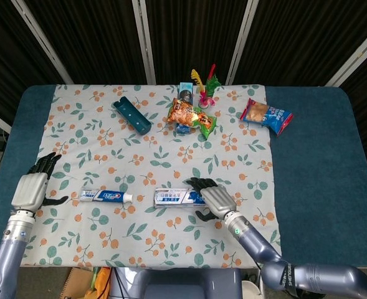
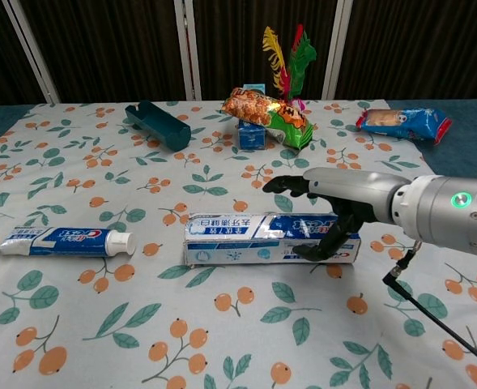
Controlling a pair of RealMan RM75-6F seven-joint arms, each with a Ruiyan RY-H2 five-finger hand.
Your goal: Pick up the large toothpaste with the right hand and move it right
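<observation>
The left hand (image 1: 28, 190) hangs at the cloth's left edge, fingers loosely spread, holding nothing and well clear of the small tube (image 1: 105, 196) beside it. Near the cloth's middle front lies the box (image 2: 270, 238), the large toothpaste: a long white-and-blue carton, flat on its broad face, its length running left to right, printed top up, edges crisp and slightly scuffed. The right hand (image 2: 327, 203) is over the box's right end, fingers arched apart above the far edge and thumb reaching down at the near face; it grips nothing yet, and whether any fingertip touches the carton cannot be told. To do this step well, I would lower the hand so fingers and thumb bracket the narrow width, then close evenly; gripping so near the end may let the left end sag or swing, so sliding a little toward the middle first seems wise. Lift straight before carrying toward the bare cloth at right.
</observation>
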